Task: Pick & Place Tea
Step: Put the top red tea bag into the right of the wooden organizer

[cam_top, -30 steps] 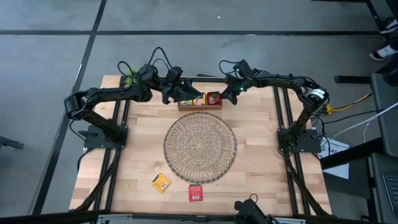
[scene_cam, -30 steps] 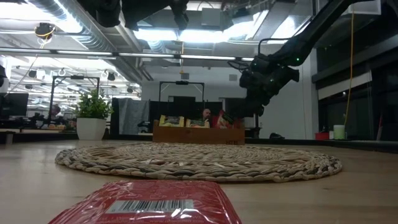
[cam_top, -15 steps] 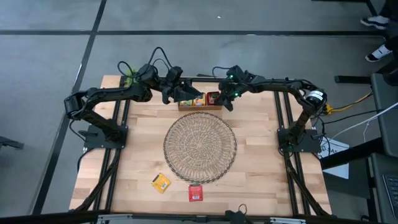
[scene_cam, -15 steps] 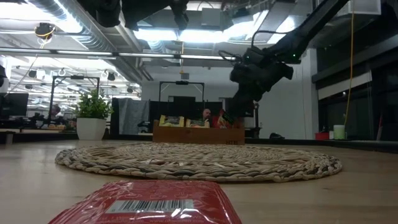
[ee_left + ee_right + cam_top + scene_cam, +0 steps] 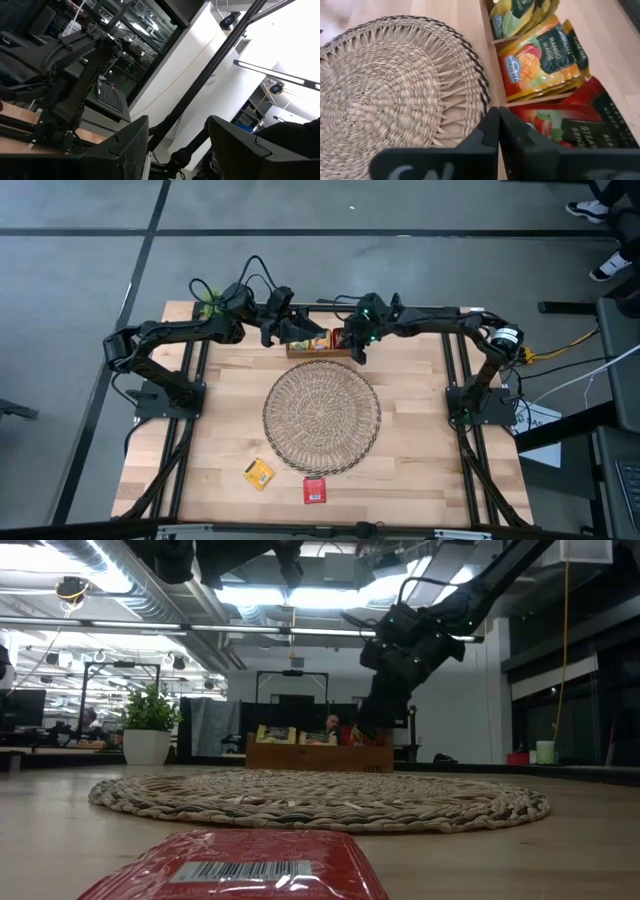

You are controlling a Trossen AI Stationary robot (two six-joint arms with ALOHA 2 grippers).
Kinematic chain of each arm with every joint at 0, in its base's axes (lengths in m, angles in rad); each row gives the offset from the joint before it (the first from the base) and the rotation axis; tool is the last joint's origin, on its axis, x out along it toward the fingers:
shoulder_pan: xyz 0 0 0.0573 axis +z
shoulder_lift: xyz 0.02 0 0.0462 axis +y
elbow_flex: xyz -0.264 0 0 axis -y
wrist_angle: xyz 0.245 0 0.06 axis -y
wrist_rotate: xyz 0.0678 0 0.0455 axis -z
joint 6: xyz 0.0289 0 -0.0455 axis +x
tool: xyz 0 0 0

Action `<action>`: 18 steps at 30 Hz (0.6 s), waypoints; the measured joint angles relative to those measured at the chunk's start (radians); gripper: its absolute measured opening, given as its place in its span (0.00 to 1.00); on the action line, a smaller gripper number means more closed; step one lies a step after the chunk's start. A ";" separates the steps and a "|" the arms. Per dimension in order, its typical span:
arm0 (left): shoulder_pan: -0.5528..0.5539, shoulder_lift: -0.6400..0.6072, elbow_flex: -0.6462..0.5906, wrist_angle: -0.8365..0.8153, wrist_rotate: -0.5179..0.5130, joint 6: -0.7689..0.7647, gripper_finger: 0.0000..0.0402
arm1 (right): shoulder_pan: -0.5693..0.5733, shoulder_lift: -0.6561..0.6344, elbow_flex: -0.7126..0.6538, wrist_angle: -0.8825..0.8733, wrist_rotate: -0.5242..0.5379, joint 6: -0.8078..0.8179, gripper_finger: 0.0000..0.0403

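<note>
Behind the wicker mat (image 5: 321, 418) sits my box (image 5: 321, 351) of sachets (image 5: 543, 55); two sachets (image 5: 259, 473) lie before the mat.

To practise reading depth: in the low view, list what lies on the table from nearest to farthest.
Red foil tea sachet with barcode → round woven wicker mat → low wooden box of tea sachets, where the right gripper reaches down.

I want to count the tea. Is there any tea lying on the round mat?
No, the mat is bare; two sachets lie on the table beside it.
</note>
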State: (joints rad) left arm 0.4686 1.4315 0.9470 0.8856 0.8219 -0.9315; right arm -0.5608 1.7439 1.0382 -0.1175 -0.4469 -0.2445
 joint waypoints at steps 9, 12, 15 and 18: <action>0.000 0.000 0.000 0.000 0.000 0.002 0.50 | 0.002 0.000 0.000 0.050 0.106 0.001 0.01; 0.000 0.000 0.000 0.000 0.000 0.002 0.50 | 0.001 0.003 0.000 0.051 0.106 0.000 0.01; 0.000 0.000 0.000 0.000 0.000 0.003 0.50 | 0.001 0.030 -0.001 0.055 0.108 0.000 0.00; 0.000 0.000 0.000 0.000 0.000 0.003 0.50 | 0.002 0.067 -0.001 0.076 0.113 0.005 0.00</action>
State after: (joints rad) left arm 0.4684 1.4315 0.9470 0.8856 0.8217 -0.9289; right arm -0.5591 1.8114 1.0370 -0.0411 -0.3334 -0.2395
